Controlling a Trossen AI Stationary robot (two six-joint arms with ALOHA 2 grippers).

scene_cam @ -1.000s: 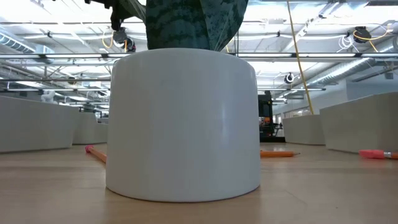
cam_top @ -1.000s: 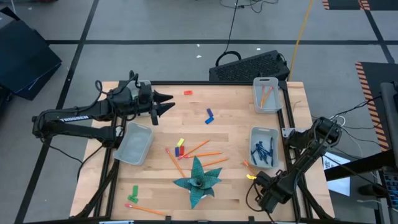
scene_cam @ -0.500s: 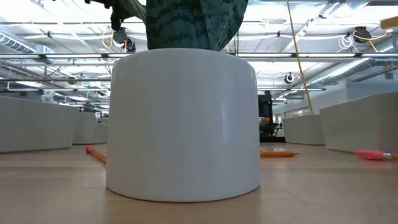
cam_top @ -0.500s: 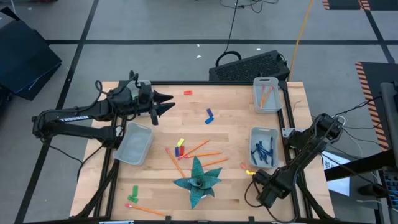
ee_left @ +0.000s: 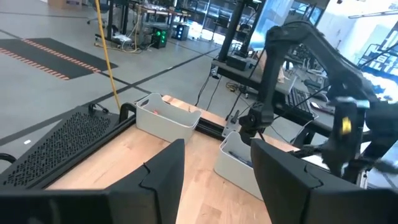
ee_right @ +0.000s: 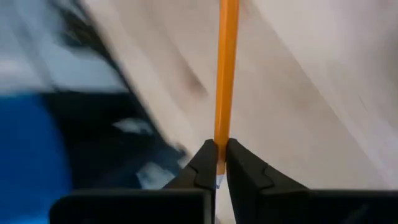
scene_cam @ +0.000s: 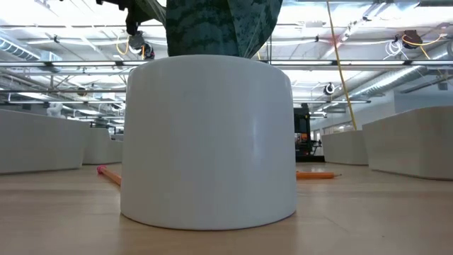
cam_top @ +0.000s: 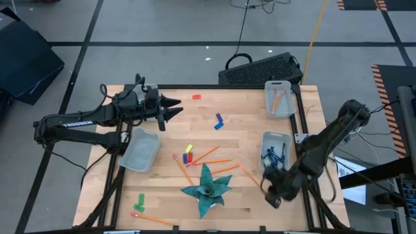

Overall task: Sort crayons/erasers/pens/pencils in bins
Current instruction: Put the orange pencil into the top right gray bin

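Your right hand (ee_right: 216, 163) is clamped on an orange pencil (ee_right: 224, 74), raised near the pen bin (cam_top: 275, 153) on the worktop's (cam_top: 244, 133) right. Your left hand (cam_top: 174, 107) waits far left, fingers apart.

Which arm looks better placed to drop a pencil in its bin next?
The right. Its gripper already pinches a pencil, near the bin with pens; the left gripper hangs empty across the table.
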